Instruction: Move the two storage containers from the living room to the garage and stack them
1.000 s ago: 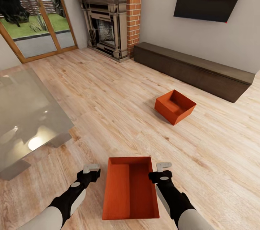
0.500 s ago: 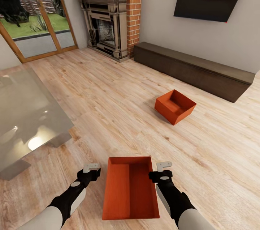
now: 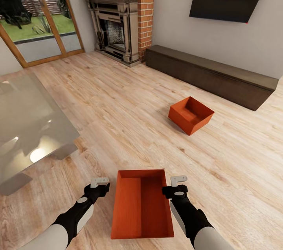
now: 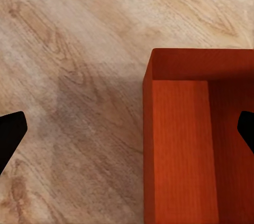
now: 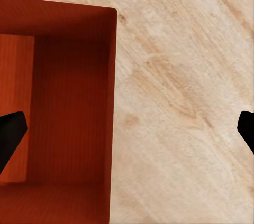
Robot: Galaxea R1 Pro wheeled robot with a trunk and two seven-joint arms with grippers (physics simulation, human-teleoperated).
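Almost nothing has changed in the last second. The near bin sits on the wood floor between the left gripper and right gripper, both wide open and straddling its side walls. The other bin waits near the cabinet. I judge the lift has not begun.

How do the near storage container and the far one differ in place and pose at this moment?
The near storage container lies between the left gripper and the right gripper, both open beside its walls; the far storage container sits alone out on the wood floor, near the dark low cabinet. The near one lies square to the robot; the far one is turned corner-on. Both are orange-red, lidless and empty.
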